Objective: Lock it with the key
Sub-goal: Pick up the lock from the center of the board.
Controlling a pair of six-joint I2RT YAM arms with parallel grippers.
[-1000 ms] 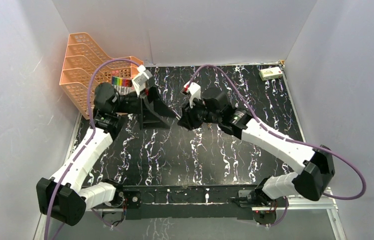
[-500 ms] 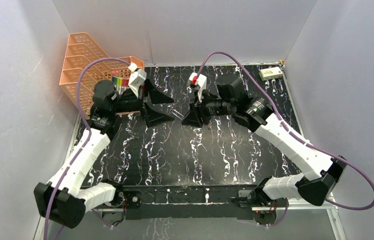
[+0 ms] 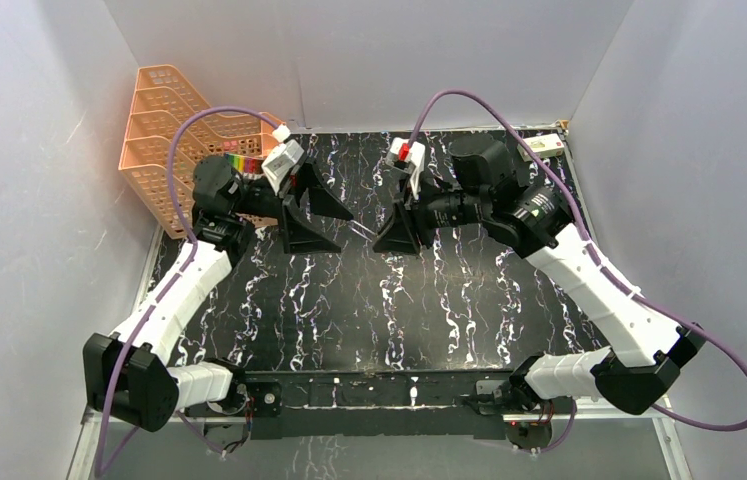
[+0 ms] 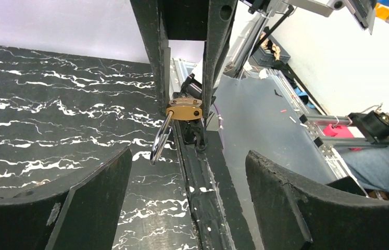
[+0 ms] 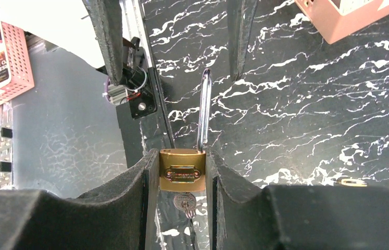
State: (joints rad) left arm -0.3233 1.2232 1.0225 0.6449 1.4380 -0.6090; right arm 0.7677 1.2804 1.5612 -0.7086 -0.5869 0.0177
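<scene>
padlock: a small brass padlock (image 5: 183,176) with a rectangular gold-coloured body and an embossed plate on its face.
shackle: a thin polished steel shackle (image 5: 204,107) runs from the top of the body toward the left arm. from the left wrist it shows as a narrow loop slanting down. whether its free end is seated i cannot tell.
key: a small silver key (image 5: 185,202) sits in the end of the body opposite the shackle, its round head showing between the fingers.
where it is: held up off the table, in the gap between the two grippers, over the back middle of the surface.
right gripper (image 5: 180,153): both fingers pressed against the flat sides of the padlock body, gripping it.
left gripper (image 4: 188,153): fingers spread wide with nothing between them. the padlock hangs just beyond their tips.
table: a black marble-patterned table top (image 3: 369,320) with white veins, matt.
room: plain pale grey walls (image 3: 449,60) on three sides.
back left: stacked orange plastic mesh trays (image 3: 159,130) against the wall.
back right: a small pale box (image 3: 541,147) in the corner.
arms: white shells, black joints, and a looping purple cable (image 3: 454,93).
finger material: black, coarse and grainy, broad wedge shapes with curved inner edges.
</scene>
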